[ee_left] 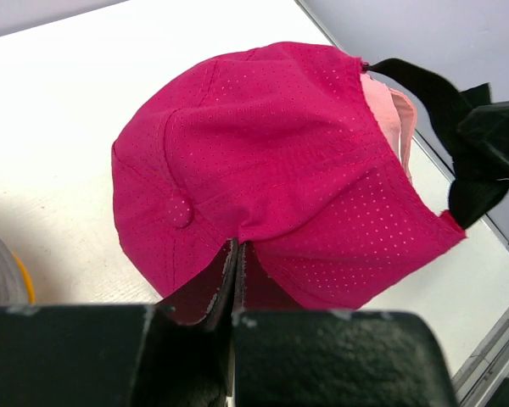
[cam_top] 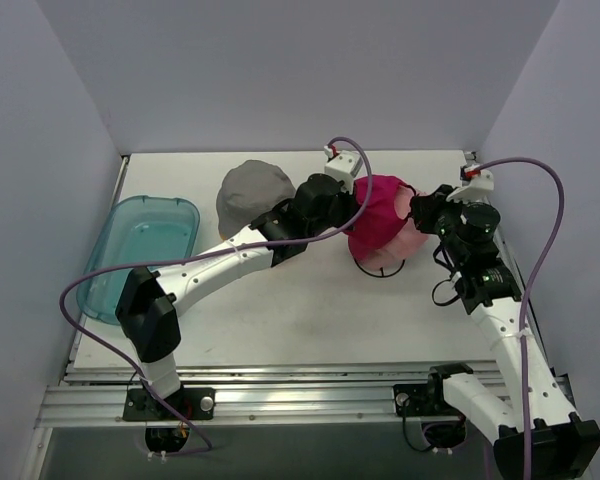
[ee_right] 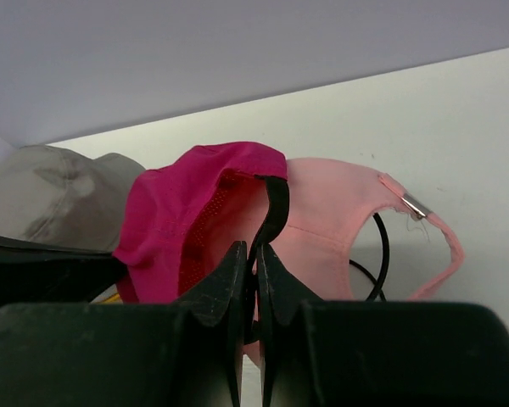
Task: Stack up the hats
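Magenta perforated fabric baseball cap draped over light pink fabric baseball cap; left gripper fingers pinching its crown, right gripper fingers pinching opposite rim.

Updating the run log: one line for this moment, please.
left gripper: shut on magenta cap | right gripper: shut on magenta cap | magenta cap: draped over pink cap
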{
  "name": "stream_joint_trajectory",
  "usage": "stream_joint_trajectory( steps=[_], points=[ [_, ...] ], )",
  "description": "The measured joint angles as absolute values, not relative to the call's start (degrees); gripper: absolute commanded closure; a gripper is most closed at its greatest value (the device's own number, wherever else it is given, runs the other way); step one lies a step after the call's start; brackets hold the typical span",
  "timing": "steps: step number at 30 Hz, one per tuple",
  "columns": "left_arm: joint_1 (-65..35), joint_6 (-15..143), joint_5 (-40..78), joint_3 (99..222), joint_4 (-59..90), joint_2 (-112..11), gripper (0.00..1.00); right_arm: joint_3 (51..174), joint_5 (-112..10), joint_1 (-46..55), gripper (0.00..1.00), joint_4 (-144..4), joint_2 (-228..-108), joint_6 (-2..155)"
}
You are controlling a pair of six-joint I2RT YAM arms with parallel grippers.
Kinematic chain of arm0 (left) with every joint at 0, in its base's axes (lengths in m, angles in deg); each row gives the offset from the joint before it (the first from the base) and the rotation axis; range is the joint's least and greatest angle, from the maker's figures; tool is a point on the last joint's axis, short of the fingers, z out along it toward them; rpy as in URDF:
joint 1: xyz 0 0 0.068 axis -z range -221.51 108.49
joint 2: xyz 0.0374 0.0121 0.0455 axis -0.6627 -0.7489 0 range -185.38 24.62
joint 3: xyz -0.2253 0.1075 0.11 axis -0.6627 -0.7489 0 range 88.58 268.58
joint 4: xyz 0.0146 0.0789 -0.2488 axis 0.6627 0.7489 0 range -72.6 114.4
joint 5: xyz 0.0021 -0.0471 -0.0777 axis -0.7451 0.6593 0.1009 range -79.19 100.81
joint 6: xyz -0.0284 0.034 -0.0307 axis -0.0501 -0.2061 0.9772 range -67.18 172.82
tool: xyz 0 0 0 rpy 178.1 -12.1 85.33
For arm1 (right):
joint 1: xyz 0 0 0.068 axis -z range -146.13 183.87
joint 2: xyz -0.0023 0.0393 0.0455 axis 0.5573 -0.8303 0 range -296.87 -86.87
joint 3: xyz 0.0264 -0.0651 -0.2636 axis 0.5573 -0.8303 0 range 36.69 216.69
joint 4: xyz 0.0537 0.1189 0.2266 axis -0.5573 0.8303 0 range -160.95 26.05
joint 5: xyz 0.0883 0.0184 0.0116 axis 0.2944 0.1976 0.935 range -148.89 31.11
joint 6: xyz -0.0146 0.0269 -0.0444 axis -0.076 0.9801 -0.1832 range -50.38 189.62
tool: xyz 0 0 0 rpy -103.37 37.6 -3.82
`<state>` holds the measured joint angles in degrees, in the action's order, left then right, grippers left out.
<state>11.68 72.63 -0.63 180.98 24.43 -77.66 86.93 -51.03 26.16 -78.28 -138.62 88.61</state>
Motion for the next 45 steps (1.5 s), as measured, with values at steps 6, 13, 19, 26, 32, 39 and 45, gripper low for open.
stream_joint_trajectory(
  steps=[6, 13, 19, 26, 32, 39, 45],
  points=[
    [12.1, 70.56, 1.01, 181.04, 23.86, -77.75, 0.98, 86.1, -57.0, 26.16, 1.0, -77.45, -138.64, 88.61],
    [13.59, 68.26, 3.28, 180.87, 22.64, -77.75, 0.98, 86.74, -65.81, 26.16, 1.0, -75.14, -139.28, 89.53],
    [13.89, 67.19, 4.42, 180.87, 21.44, -78.91, 0.98, 85.49, -69.24, 26.29, 1.0, -74.85, -139.28, 90.57],
    [13.89, 67.08, 4.66, 181.09, 21.11, -81.31, 0.98, 84.24, -70.09, 26.32, 1.0, -75.29, -139.8, 90.97],
    [13.61, 67.19, 3.83, 183.88, 22.49, -83.7, 0.98, 85.27, -70.09, 26.34, 1.0, -76.56, -143.93, 90.95],
    [12.49, 68.52, 3.13, 184.56, 23.05, -84.04, 0.98, 87.28, -70.31, 26.34, 1.0, -76.84, -147.04, 90.79],
    [12.34, 69.11, 4.07, 184.58, 22.77, -84.04, 0.95, 86.6, -72.23, 27.32, 1.0, -76.38, -146.97, 91.3]
  ],
)
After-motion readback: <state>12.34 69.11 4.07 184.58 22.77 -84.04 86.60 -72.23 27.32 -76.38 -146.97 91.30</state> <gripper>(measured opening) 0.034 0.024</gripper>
